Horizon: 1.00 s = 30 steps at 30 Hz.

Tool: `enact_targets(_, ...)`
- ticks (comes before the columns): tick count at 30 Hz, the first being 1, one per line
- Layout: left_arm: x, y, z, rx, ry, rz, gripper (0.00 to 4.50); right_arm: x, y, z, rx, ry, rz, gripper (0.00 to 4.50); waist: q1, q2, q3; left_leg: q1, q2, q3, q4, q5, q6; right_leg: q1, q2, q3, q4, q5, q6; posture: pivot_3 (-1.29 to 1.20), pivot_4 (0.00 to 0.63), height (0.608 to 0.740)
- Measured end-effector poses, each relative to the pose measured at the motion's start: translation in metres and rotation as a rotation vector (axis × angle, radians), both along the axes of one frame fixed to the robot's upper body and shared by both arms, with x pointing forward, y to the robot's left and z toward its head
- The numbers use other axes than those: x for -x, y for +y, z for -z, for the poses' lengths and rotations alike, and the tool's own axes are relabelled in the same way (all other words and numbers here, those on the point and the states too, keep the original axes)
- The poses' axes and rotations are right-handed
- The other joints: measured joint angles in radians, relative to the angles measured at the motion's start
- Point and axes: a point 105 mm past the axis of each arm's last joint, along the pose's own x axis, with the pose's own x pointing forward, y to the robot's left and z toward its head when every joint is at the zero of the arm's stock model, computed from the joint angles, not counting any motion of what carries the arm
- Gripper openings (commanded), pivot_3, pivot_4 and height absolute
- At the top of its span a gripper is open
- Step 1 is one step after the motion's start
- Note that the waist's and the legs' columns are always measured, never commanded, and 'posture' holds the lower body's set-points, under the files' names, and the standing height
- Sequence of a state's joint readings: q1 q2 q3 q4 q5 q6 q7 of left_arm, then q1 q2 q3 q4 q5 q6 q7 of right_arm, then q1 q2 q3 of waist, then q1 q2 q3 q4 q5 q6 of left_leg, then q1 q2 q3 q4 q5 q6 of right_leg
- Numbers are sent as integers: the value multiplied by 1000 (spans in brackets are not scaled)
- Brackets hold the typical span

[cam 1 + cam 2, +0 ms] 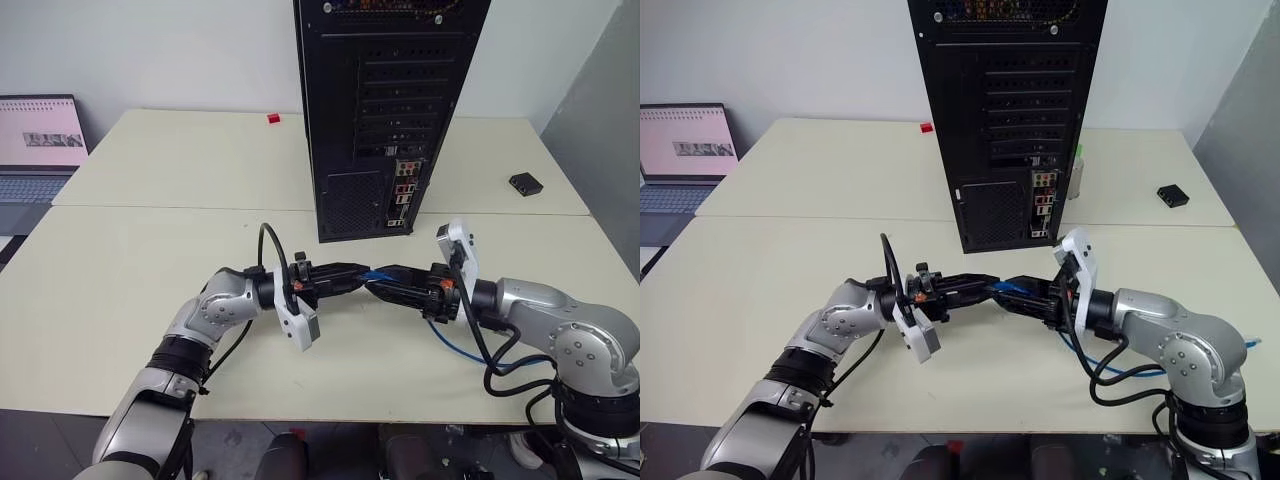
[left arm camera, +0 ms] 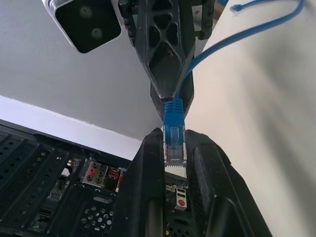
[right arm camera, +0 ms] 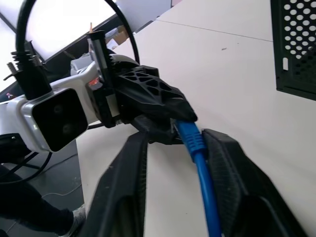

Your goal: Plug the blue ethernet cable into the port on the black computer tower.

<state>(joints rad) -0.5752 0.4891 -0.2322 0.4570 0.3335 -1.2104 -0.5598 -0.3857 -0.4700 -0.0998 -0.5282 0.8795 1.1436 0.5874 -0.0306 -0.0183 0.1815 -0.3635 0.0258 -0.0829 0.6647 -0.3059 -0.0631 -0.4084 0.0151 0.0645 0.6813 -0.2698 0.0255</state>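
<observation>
- We are at the handover step: both grippers meet in mid-air above the table (image 1: 130, 250), in front of the black computer tower (image 1: 385, 110), with the blue ethernet cable (image 1: 455, 345) between them.
- The left gripper (image 1: 362, 276) is clamped on the clear-blue plug (image 2: 174, 148); the left wrist view shows the plug pinched between its 2 fingers.
- The right gripper (image 1: 372, 287) has its 2 fingers either side of the cord just behind the plug boot. In the right wrist view a gap shows between the left-hand finger and the cord, so we judge it not yet gripping, though the jaws may be part-way through closing; we cannot confirm contact.
- From the plug, the cable runs back under the right arm and loops over the table; its free end (image 1: 1252, 343) lies near the table's right edge.
- The plug is well apart from the tower's rear panel. The port (image 1: 401, 196) is probably one of the small sockets in the connector strip low on the panel; we cannot pick it out for certain.
- Next move, in our judgement: settle which gripper carries the plug, release the other, then turn the plug tip toward the rear panel.
- The insertion then calls for squaring the plug to the socket, latch tab correctly oriented, and a straight push with slack left in the cord.
</observation>
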Motion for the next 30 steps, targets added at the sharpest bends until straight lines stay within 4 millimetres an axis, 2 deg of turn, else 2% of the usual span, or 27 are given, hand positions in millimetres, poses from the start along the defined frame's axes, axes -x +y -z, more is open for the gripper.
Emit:
enact_targets(4, 0, 1, 0, -2, -4, 0, 306, -2, -1, 1, -2, 11, 8, 83, 0, 0, 0, 0, 0, 0, 0, 0, 0, 0, 0, 0, 0, 0, 0, 0, 150, 740)
enact_targets(13, 0, 1, -2, 19, -17, -10, 306, -3, -1, -2, -13, 15, 6, 16, 0, 0, 0, 0, 0, 0, 0, 0, 0, 0, 0, 0, 0, 0, 0, 0, 150, 740)
enact_targets(15, 0, 1, -3, 27, -19, -11, 1015, -4, -1, -4, -20, 19, 5, 13, 0, 0, 0, 0, 0, 0, 0, 0, 0, 0, 0, 0, 0, 0, 0, 0, 150, 740)
enact_targets(23, -3, -3, 0, 36, 41, -14, 2790, -1, -2, -5, -18, 30, -15, 5, 0, 0, 0, 0, 0, 0, 0, 0, 0, 0, 0, 0, 0, 0, 0, 0, 150, 740)
enact_targets(30, -24, 14, 3, 126, 273, -154, 4322, -8, -11, -7, 19, -14, 53, 5, -2, 0, 0, 0, 0, 0, 0, 0, 0, 0, 0, 0, 0, 0, 0, 0, 150, 740)
